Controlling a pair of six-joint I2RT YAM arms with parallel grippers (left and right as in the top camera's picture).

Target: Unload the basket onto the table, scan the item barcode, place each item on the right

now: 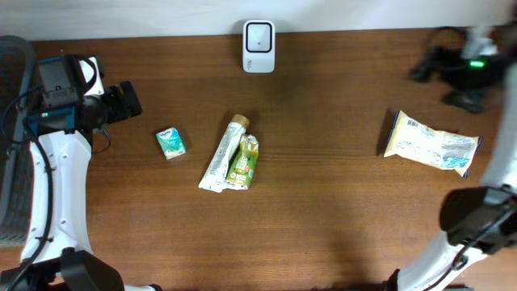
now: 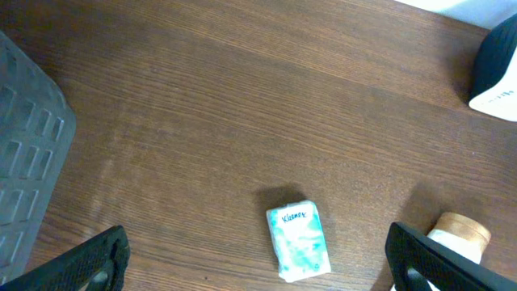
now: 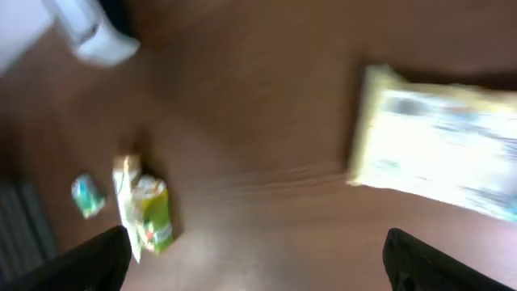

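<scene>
A dark wooden table point(image 1: 323, 234) was seen from above, with a robot arm at each side. A white barcode scanner point(image 1: 258, 46) stood at the middle of the far edge.

The item on the right side was a pale yellow bag point(image 1: 430, 144) with blue printing. It lay flat on the table, well apart from the scanner and from the other goods.

The right hand point(image 3: 254, 250) was blurred in the overhead view, up near the far right corner, beyond the bag. Its own camera was blurred too, but showed the two dark fingers point(image 3: 89, 259) spread wide at the lower corners of the frame, with nothing between them. The bag lay ahead of them on the wood, not touched.

Near the middle of the table a white tube point(image 1: 224, 153) with a tan cap lay at a slant. A small green pouch point(image 1: 243, 162) lay against its right side. To the left of these, apart from them, sat a little teal and white tissue pack point(image 1: 170, 143).

The left hand point(image 2: 257, 246) hung over the left part of the table, its fingers wide and empty. In its camera the tissue pack lay on the wood between the fingertips. A grey plastic crate point(image 1: 10, 162) stood at the left edge.
</scene>
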